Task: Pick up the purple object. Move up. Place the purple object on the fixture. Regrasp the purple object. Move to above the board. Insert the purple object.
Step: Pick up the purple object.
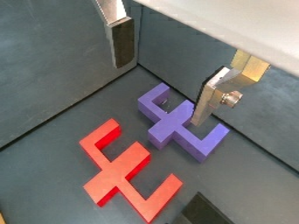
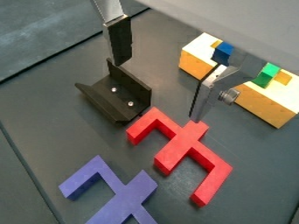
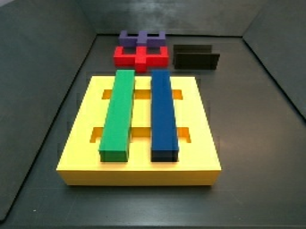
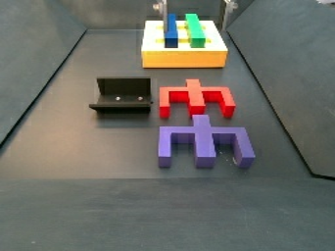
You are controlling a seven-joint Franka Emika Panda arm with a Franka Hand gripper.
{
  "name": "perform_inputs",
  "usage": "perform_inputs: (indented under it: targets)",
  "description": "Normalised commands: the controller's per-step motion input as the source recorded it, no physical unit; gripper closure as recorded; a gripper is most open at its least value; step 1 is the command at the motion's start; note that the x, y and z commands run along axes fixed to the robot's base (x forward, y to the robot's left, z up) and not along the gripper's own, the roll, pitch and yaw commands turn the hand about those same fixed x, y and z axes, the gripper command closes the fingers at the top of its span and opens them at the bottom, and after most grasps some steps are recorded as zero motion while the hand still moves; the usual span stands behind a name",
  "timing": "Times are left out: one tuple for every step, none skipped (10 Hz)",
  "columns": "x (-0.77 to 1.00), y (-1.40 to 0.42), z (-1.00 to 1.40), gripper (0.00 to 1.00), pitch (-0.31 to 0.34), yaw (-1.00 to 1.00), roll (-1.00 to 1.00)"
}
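Your gripper hangs above the floor with its two silver fingers spread wide and nothing between them. In a wrist view one finger sits over bare floor while the other hovers above the purple object. In a wrist view the gripper looks down past the fixture and the red block, with the purple object nearer the camera and the yellow board beyond. One side view shows you both fingers at the frame's upper edge; the other shows none of the gripper.

The purple object lies flat on the floor, untouched, its prongs pointing away from the board and its long axis running across the table. The red block lies between it and the board, the fixture just beside the red block. From the opposite side the board fills the foreground, carrying the green bar and blue bar, with the purple object farthest back.
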Motion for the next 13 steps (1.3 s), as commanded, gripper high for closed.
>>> perform_inputs:
  targets:
    - [0.00, 0.00, -0.02, 0.00, -0.007, 0.00, 0.00]
    - [-0.07, 0.14, -0.23, 0.00, -0.036, 0.00, -0.04]
    - [-0.23, 0.40, -0.46, 0.00, -0.041, -0.09, -0.03]
    - [-0.20, 0.61, -0.54, 0.00, -0.027, -0.13, -0.03]
    - [-0.27, 0.68, -0.57, 0.00, -0.066, -0.17, -0.05]
    - [-0.18, 0.67, -0.78, 0.00, -0.061, -0.16, -0.07]
    - [-0.17, 0.55, -0.89, 0.00, -0.114, -0.10, -0.04]
    - [0.00, 0.24, -0.87, 0.00, -0.167, 0.00, -0.04]
    - [0.38, -0.09, -0.63, 0.00, -0.144, 0.00, 0.00]
    - [0.47, -0.19, -0.61, 0.00, -0.123, 0.00, 0.00]
    - [0.43, -0.15, -0.63, 0.00, -0.119, -0.02, 0.00]
    - [0.19, -0.06, -0.43, 0.00, -0.067, -0.14, 0.00]
    - [-0.05, 0.00, -0.27, 0.00, 0.000, -0.05, 0.01]
